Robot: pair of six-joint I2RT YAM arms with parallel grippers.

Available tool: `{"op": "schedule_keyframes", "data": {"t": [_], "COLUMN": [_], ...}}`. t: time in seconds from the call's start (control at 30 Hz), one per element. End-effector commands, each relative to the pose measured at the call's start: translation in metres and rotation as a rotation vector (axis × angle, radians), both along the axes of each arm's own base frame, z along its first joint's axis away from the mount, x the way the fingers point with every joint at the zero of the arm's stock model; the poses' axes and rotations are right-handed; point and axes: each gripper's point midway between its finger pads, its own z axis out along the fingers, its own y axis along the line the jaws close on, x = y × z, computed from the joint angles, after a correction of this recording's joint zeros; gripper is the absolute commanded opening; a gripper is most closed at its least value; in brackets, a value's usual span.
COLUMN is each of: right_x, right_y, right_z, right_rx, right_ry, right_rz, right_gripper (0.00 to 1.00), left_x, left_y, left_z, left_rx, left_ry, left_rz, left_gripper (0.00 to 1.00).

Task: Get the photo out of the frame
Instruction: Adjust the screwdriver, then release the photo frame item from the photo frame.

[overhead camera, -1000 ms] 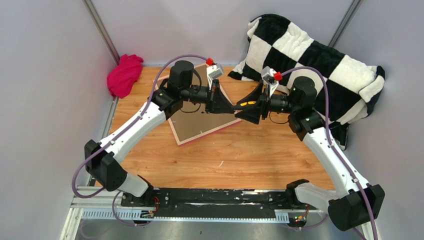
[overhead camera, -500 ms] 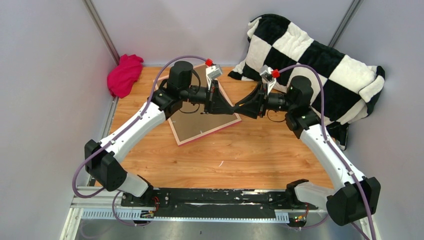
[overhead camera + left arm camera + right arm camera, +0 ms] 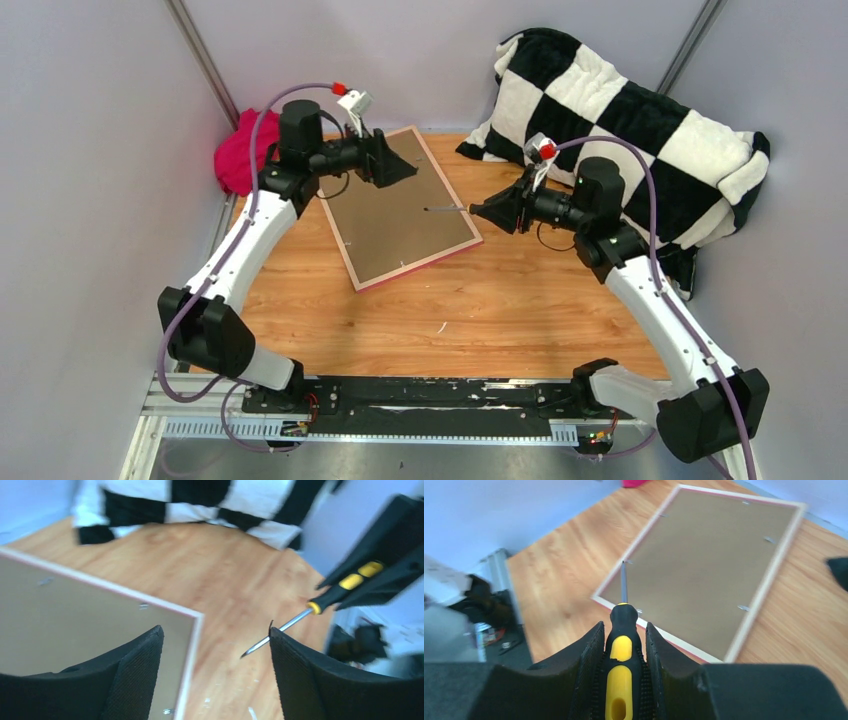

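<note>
The frame lies face down on the wooden table, brown backing board up, with a thin pink border around it. The photo is hidden beneath the board. My right gripper is shut on the black-and-yellow handle of a screwdriver. Its metal shaft points left over the frame's right edge. My left gripper hangs open and empty over the frame's far part, apart from the screwdriver. The left wrist view shows the frame's corner below its fingers. The frame fills the right wrist view ahead of the tip.
A black-and-white checkered blanket is piled at the back right. A magenta cloth sits in the back left corner. Small metal clips hold the backing board. Grey walls close in on both sides.
My left gripper let go of the screwdriver, opened and drew back to the far left. My right gripper closed on the handle and now holds the screwdriver alone.
</note>
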Motion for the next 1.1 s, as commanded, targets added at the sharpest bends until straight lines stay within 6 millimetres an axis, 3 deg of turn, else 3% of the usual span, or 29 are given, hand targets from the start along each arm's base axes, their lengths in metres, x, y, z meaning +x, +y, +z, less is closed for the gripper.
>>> {"op": "schedule_keyframes", "data": {"t": [0.0, 0.07, 0.2, 0.33, 0.4, 0.57, 0.73, 0.77, 0.87, 0.97, 1.07], "right_x": [0.037, 0.049, 0.064, 0.074, 0.084, 0.095, 0.094, 0.094, 0.091, 0.089, 0.086], "right_y": [-0.018, -0.022, -0.021, -0.019, -0.019, -0.015, -0.007, -0.006, -0.006, -0.002, 0.003], "right_z": [-0.013, -0.025, -0.050, -0.077, -0.080, -0.108, -0.131, -0.135, -0.145, -0.147, -0.153], "right_rx": [-0.146, -0.238, -0.408, -0.537, -0.554, -0.632, -0.672, -0.684, -0.727, -0.725, -0.721], "right_ry": [-0.082, -0.129, -0.224, -0.268, -0.281, -0.265, -0.245, -0.233, -0.184, -0.145, -0.111], "right_rz": [-0.241, -0.332, -0.459, -0.523, -0.557, -0.550, -0.480, -0.468, -0.444, -0.427, -0.400], "right_gripper": [0.00, 0.00, 0.00, 0.00, 0.00, 0.00, 0.00, 0.00, 0.00, 0.00, 0.00], "left_x": [0.038, 0.059, 0.088, 0.124, 0.144, 0.205, 0.270, 0.285, 0.315, 0.333, 0.338], "left_y": [0.048, 0.068, 0.088, 0.100, 0.103, 0.107, 0.130, 0.136, 0.153, 0.164, 0.160], "left_z": [-0.009, -0.031, -0.067, -0.090, -0.098, -0.126, -0.147, -0.139, -0.151, -0.164, -0.190], "left_rx": [0.111, 0.221, 0.356, 0.446, 0.479, 0.533, 0.486, 0.451, 0.355, 0.277, 0.258], "left_ry": [-0.063, -0.073, -0.042, -0.023, -0.023, -0.001, 0.026, 0.009, 0.026, 0.033, 0.078], "left_rz": [0.232, 0.350, 0.449, 0.513, 0.524, 0.532, 0.585, 0.609, 0.648, 0.672, 0.659], "left_gripper": [0.82, 0.88, 0.93, 0.96, 0.98, 1.00, 1.00, 1.00, 1.00, 1.00, 1.00]}}
